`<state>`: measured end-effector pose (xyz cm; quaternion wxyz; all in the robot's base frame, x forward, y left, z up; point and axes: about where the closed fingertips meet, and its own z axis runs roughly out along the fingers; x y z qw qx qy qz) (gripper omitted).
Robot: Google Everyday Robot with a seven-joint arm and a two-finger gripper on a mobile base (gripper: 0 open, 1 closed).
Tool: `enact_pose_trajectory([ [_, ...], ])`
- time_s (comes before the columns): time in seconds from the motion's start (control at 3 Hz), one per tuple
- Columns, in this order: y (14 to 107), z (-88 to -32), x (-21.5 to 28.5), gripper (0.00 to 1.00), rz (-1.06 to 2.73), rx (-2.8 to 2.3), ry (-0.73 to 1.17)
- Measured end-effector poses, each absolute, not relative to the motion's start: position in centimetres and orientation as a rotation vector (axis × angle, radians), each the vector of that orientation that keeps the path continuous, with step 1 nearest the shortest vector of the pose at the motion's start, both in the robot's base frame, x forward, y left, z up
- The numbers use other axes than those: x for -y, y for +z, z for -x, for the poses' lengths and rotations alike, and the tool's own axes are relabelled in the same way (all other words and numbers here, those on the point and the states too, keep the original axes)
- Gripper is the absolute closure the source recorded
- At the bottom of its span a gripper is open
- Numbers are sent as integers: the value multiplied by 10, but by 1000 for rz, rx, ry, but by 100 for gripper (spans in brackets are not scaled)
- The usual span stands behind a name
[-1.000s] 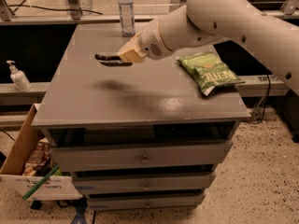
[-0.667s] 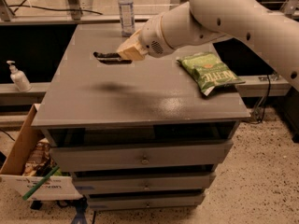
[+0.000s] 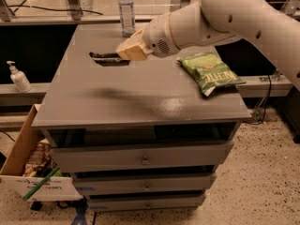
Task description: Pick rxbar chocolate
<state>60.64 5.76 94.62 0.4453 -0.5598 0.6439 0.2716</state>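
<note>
My gripper (image 3: 104, 58) reaches left from the tan wrist piece (image 3: 133, 47) and sits well above the back left part of the grey cabinet top (image 3: 140, 102). It shows as a dark flat shape. A black rxbar chocolate cannot be told apart from that dark shape, so I cannot say whether it lies under the gripper or in it. The white arm (image 3: 225, 18) comes in from the upper right.
A green chip bag (image 3: 210, 71) lies on the right side of the top. A clear water bottle (image 3: 125, 8) stands at the back edge. The cabinet has several drawers (image 3: 143, 159). A cardboard box (image 3: 33, 165) and a soap dispenser (image 3: 18, 77) are at the left.
The arm's upper part has shifted slightly to the right. The gripper stays at about the same spot over the back left of the top.
</note>
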Motion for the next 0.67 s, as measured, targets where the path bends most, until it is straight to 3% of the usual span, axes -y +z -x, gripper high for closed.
enact_pose_trajectory([
  [0.67, 955, -573, -59, 35, 1377, -1525, 804],
])
